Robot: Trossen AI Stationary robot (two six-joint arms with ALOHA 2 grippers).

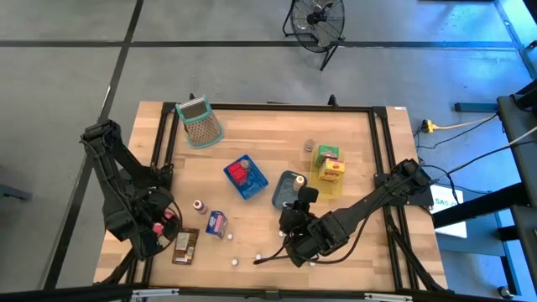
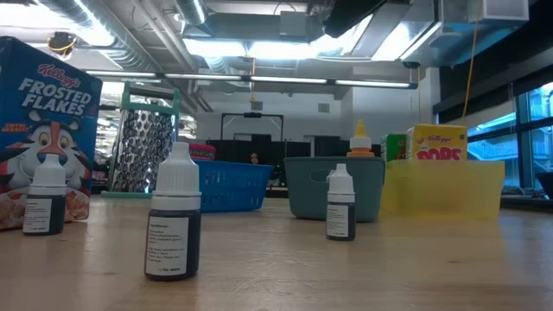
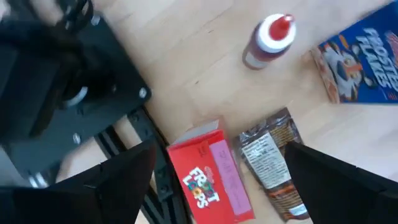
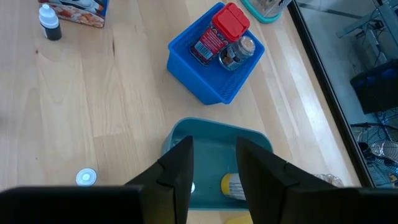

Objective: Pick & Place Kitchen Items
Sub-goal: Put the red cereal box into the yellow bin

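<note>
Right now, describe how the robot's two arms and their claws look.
Both arms are dark, nearly black, built of jointed boxy segments, with thin black cables along them. The left claw has two broad, flat, matte black fingers with angled edges. The right claw has two similar dark slab fingers. No markings or labels are visible on them.

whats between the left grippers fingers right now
A red Froot Loops box and a brown packet lie on the table below the open left gripper, per the left wrist view.
</note>
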